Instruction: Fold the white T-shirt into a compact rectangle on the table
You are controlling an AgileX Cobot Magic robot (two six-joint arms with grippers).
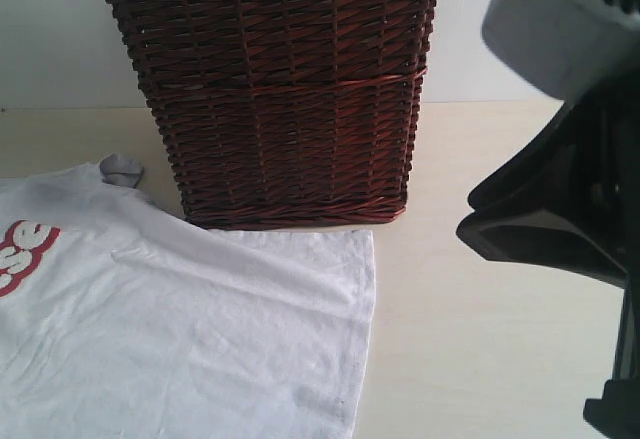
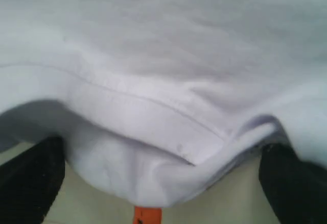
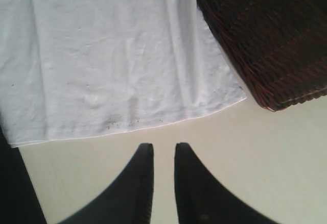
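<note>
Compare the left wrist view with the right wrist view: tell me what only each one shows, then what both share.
Left wrist only: the orange tag, a bunched, stitched seam of the white T-shirt, and the left gripper, its fingers wide apart on either side of that fold. Right wrist only: the wicker basket, the shirt's flat hem, and the right gripper, fingers nearly together over the table, holding nothing. Both: the white T-shirt and the table.

white T-shirt [image 1: 200, 329], red patch [image 1: 22, 251] cut off at frame edge, fuzzy white letters, roughly "se" legible, orange tag [image 2: 147, 217], dark mark, unreadable
</note>
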